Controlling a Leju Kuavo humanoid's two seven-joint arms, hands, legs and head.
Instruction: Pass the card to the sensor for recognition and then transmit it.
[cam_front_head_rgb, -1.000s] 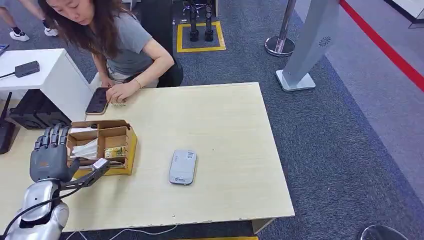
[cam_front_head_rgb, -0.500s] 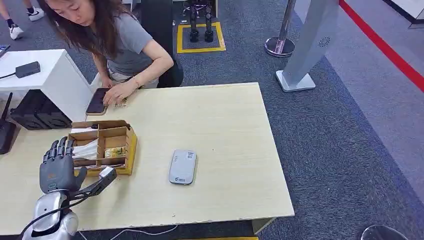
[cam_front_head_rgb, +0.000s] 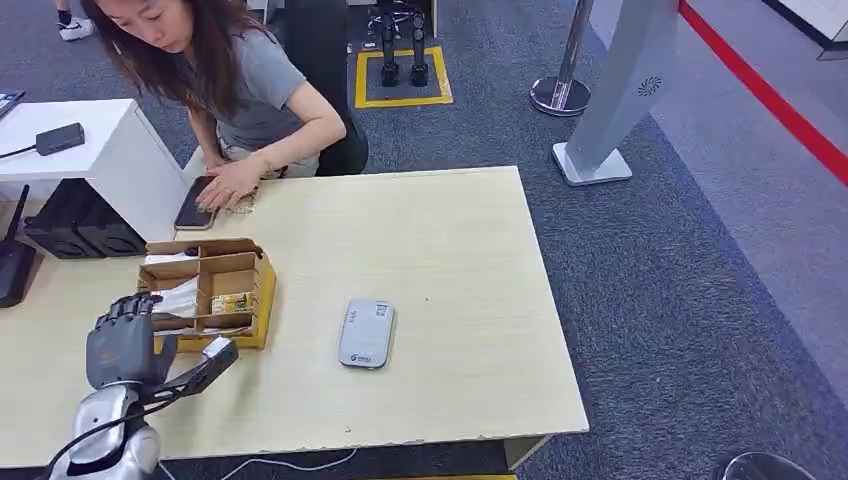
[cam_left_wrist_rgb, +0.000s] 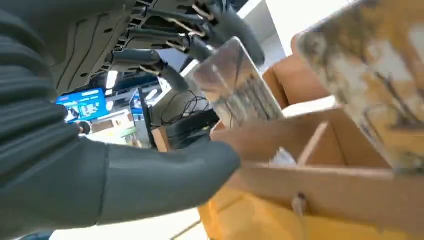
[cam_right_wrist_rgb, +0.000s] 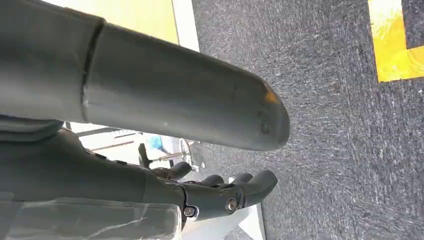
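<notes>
Left hand (cam_front_head_rgb: 125, 340), dark grey with many fingers, sits at the near side of the open brown cardboard divider box (cam_front_head_rgb: 238, 272) on the pale wooden desk (cam_front_head_rgb: 440, 240). Left wrist view shows a shiny rectangular card (cam_left_wrist_rgb: 235, 85) with dark print lines, apparently between the fingers (cam_left_wrist_rgb: 150, 60) and the thick thumb, just above the box compartments. Fingers curl toward it, but whether the grip is firm is hard to tell (reads as a pinch just forming). The box holds white papers and a small yellow-green packet.

Sensor, a flat grey rounded-rectangle reader (cam_front_head_rgb: 366, 333), lies on the desk to the right of the box, well apart from the hand, nothing on it.

Right hand (cam_right_wrist_rgb: 220, 192) hangs off the desk over dark carpet, fingers open, holding nothing.

Person in a grey shirt (cam_front_head_rgb: 262, 90) sits at the far desk edge, one hand on a black phone (cam_front_head_rgb: 195, 203).

Progress judgement: early. Card pickup is underway at best; carrying it to the reader, presenting it for recognition, and handing it over (presumably to the person) are all left to do.
</notes>
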